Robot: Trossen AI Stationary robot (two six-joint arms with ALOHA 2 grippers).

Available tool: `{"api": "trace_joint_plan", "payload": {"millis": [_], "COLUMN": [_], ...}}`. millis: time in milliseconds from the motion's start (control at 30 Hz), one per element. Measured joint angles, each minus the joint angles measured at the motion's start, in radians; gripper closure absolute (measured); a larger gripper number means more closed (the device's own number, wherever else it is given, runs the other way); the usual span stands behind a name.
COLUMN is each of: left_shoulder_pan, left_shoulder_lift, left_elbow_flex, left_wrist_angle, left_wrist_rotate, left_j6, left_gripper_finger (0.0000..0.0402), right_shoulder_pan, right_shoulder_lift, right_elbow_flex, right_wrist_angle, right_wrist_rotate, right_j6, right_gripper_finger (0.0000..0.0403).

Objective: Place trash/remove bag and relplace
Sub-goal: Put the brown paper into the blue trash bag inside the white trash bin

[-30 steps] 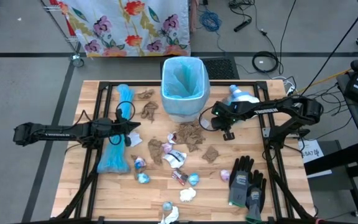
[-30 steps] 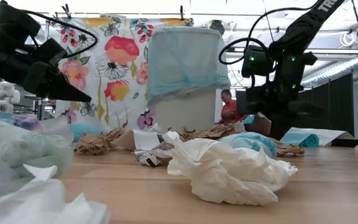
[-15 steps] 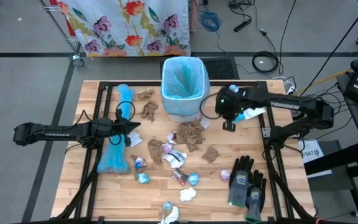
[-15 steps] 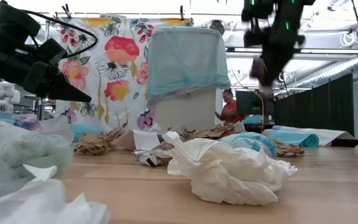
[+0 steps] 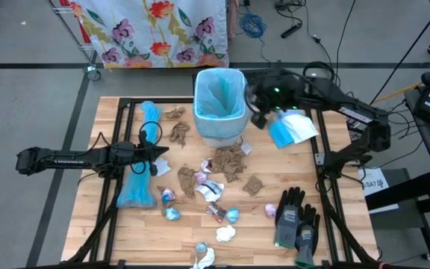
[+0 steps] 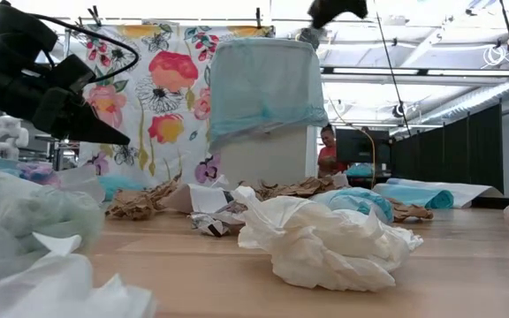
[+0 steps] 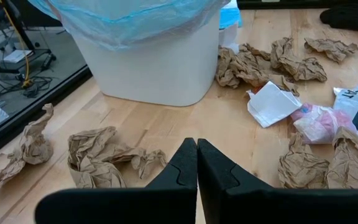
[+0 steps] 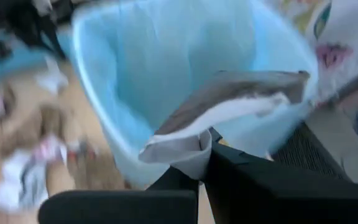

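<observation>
I am working in a big lab hall. I see a wooden worktop (image 5: 125, 224) on a black frame, cables (image 5: 254, 24) on the grey floor, and long ceiling lights (image 6: 396, 88).

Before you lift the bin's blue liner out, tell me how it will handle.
The blue liner looks thin and translucent, so probably floppy and very light. It drapes loosely over the white bin, so it may slip or bunch. The bin looks nearly empty and could tip.

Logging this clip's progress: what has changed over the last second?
The right gripper, jaws shut on a scrap, rose from the table beside the bin and swung up to its rim. The left gripper, shut, and the littered trash stayed put.
</observation>
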Motion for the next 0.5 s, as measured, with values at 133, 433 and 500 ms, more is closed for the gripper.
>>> {"api": "trace_joint_plan", "payload": {"millis": [133, 433, 500], "left_shoulder_pan": [0.0, 0.0, 0.0], "left_shoulder_lift": [0.0, 0.0, 0.0], "left_elbow_flex": [0.0, 0.0, 0.0], "left_wrist_angle": [0.0, 0.0, 0.0], "left_wrist_rotate": [0.0, 0.0, 0.0], "left_j6": [0.0, 0.0, 0.0], "left_gripper_finger": [0.04, 0.04, 0.04], "right_shoulder_pan": [0.0, -0.027, -0.044], "right_shoulder_lift": [0.095, 0.252, 0.27], "right_elbow_flex": [0.042, 0.058, 0.058], "right_wrist_angle": [0.147, 0.485, 0.499], "right_wrist_rotate": [-0.003, -0.004, -0.006], "right_j6": [-0.005, 0.007, 0.045], "right_gripper_finger": [0.0403, 0.0381, 0.0364]}}
